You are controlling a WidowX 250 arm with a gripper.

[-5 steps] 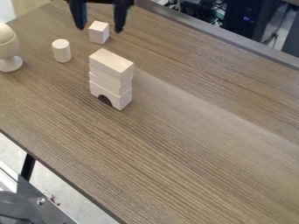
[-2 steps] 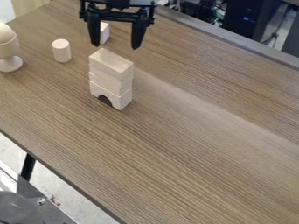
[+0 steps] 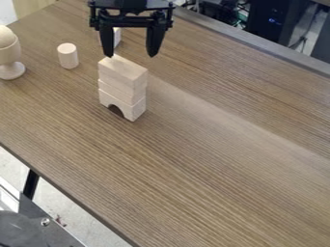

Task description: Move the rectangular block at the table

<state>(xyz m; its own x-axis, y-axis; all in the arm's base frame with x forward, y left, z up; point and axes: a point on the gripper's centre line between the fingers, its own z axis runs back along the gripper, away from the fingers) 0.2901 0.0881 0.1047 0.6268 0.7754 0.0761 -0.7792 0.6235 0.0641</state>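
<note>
Gripper (image 3: 130, 54), black and two-fingered, in the upper part of the camera view, pointing downward over the table (image 3: 213, 144). Its two fingers stand wide apart, with bare wood grain visible between them and nothing held. The rectangular block (image 3: 122, 76) forms the uppermost member of a stack of pale wooden pieces, left of the view's centre. Beneath it lies a middle block (image 3: 116, 91), which in turn rests on an arch block (image 3: 132, 112) with a dark, rounded opening at its base. The finger at the view's left has its tip near the far corner of the top piece; whether the two touch cannot be told. Behind that same finger is a small pale block (image 3: 117, 37), partly hidden by it. To the left of the stack, and apart from it, a wooden cylinder (image 3: 67, 56) stands upright. At the left edge of the view is a turned wooden piece (image 3: 9, 55) with a rounded top and a flared foot, partly cut off by the frame. Dark equipment (image 3: 274, 21) occupies the upper right, beyond the table's edge. Lower left, a black table leg (image 3: 31, 183) stands above a pale floor (image 3: 64, 205).
</note>
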